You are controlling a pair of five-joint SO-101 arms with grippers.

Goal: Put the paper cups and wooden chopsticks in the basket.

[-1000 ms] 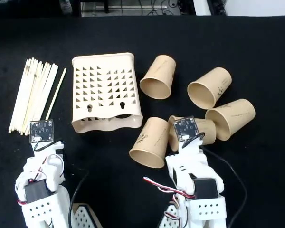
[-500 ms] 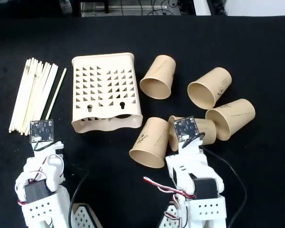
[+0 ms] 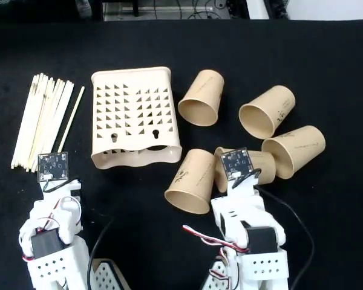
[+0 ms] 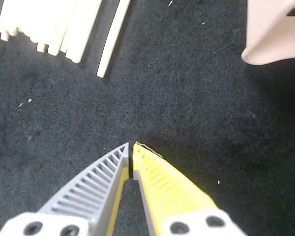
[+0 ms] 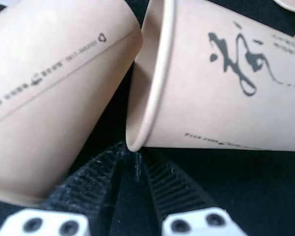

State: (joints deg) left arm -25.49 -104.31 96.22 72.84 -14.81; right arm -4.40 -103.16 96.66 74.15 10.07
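Note:
The beige perforated basket (image 3: 135, 118) lies on the black table, left of centre. A bundle of wooden chopsticks (image 3: 43, 119) lies to its left, their near ends (image 4: 54, 24) ahead of my left gripper (image 4: 131, 145), which is shut and empty over bare cloth. Several paper cups lie on their sides to the right of the basket: one (image 3: 202, 98) beside it, two (image 3: 267, 111) (image 3: 294, 150) farther right, two near the right arm. My right gripper (image 5: 132, 151) is shut, its tips at the rim of one cup (image 5: 226, 83), with another cup (image 5: 49, 88) alongside.
One chopstick (image 4: 113, 39) lies apart from the bundle, on the basket side. A corner of the basket (image 4: 278, 34) appears in the left wrist view. The left arm (image 3: 48, 241) and right arm (image 3: 248, 235) stand at the table's front edge. Cables run between the bases.

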